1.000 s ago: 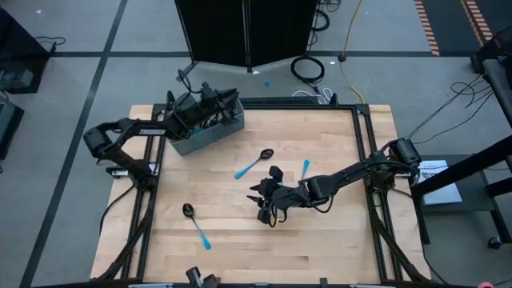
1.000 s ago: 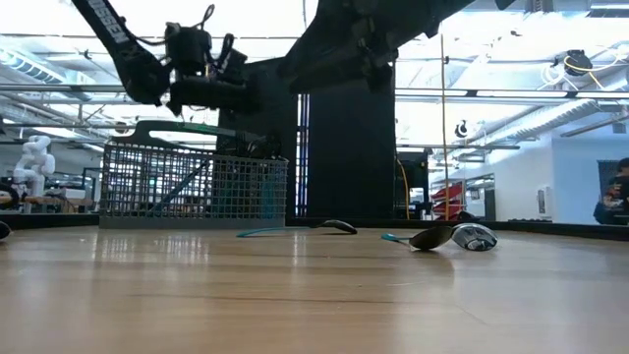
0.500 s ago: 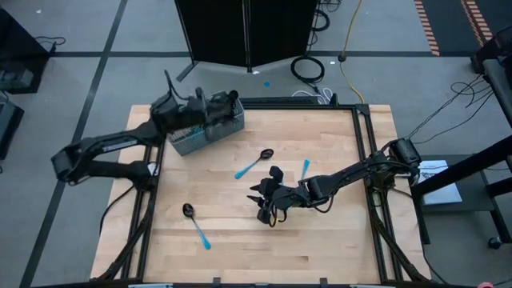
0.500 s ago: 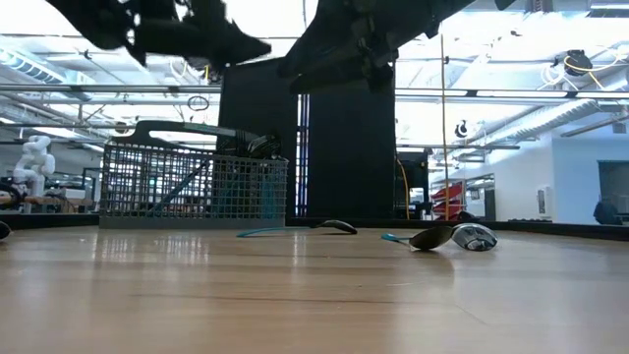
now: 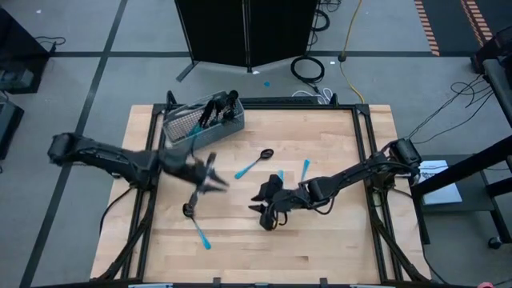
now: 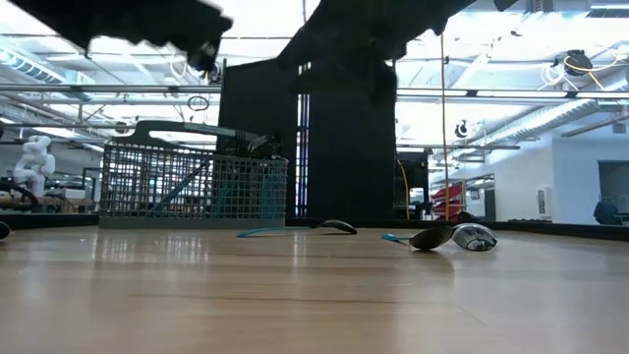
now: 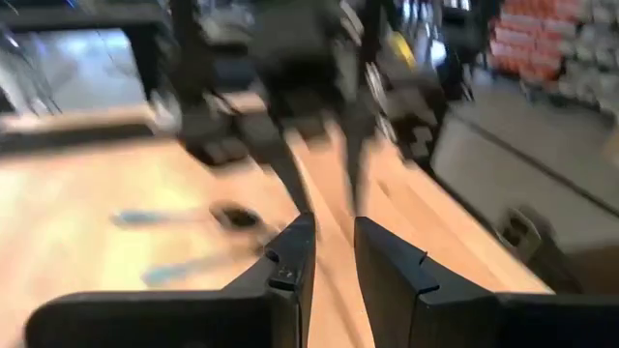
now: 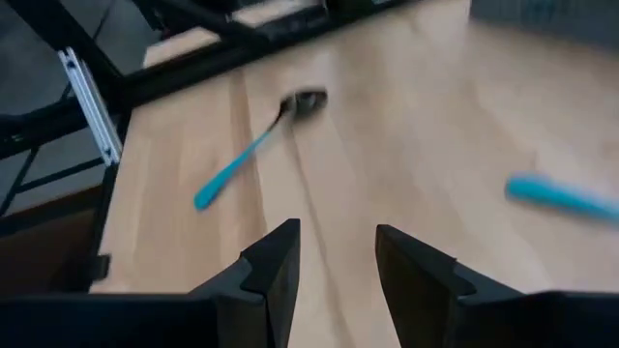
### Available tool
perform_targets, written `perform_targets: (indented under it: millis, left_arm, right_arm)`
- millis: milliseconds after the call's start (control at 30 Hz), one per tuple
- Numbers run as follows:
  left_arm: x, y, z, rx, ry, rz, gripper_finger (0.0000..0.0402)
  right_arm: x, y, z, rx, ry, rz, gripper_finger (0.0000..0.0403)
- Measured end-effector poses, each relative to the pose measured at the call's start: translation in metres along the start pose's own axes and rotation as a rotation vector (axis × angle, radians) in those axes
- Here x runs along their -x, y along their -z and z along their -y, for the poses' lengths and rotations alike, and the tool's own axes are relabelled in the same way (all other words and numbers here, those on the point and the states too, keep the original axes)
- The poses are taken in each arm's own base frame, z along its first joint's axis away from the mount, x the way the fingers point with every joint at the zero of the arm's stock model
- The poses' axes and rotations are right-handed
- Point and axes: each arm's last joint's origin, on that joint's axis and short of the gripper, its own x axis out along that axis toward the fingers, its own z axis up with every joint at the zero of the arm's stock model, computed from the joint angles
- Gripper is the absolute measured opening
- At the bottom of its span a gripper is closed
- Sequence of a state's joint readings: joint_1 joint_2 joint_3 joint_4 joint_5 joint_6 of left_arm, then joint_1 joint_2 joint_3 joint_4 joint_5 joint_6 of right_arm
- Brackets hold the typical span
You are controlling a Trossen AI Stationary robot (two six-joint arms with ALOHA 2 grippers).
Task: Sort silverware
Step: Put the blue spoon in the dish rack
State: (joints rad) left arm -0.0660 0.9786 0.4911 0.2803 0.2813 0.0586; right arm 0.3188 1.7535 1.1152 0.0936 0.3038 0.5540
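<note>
Silverware lies in two places: most stands in the mesh basket (image 5: 204,122) at the far left, while loose spoons lie on the table (image 5: 336,240), one at centre (image 5: 255,163) and one near left (image 5: 195,223). The left gripper (image 5: 214,179) is seen just beyond the near-left spoon, its fingers a narrow gap apart with nothing between them. The right gripper (image 5: 264,206) hangs at centre, jaws parted and empty. A pick-up appears to be in hand; lowering onto one handle is called for next.
</note>
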Motion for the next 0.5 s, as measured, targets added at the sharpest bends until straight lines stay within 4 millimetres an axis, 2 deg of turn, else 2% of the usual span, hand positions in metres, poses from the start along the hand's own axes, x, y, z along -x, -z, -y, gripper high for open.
perform_targets:
  millis: [200,267,367,500]
  left_arm:
    - [-0.013,0.030,0.058,-0.010,0.047,-0.080,0.0072]
    - [-0.018,0.037,0.071,-0.036,-0.001,-0.104,0.0072]
    - [-0.028,0.046,0.081,-0.064,-0.115,-0.116,0.0072]
    - [-0.047,0.062,0.088,-0.072,-0.070,-0.198,0.0072]
  right_arm:
    - [0.006,0.022,-0.003,-0.112,0.077,-0.148,0.0130]
    - [0.008,0.028,0.003,-0.188,0.147,-0.205,0.0130]
    - [0.011,0.036,0.012,-0.271,0.277,-0.252,0.0130]
    - [0.014,0.045,0.015,-0.312,0.420,-0.201,0.0130]
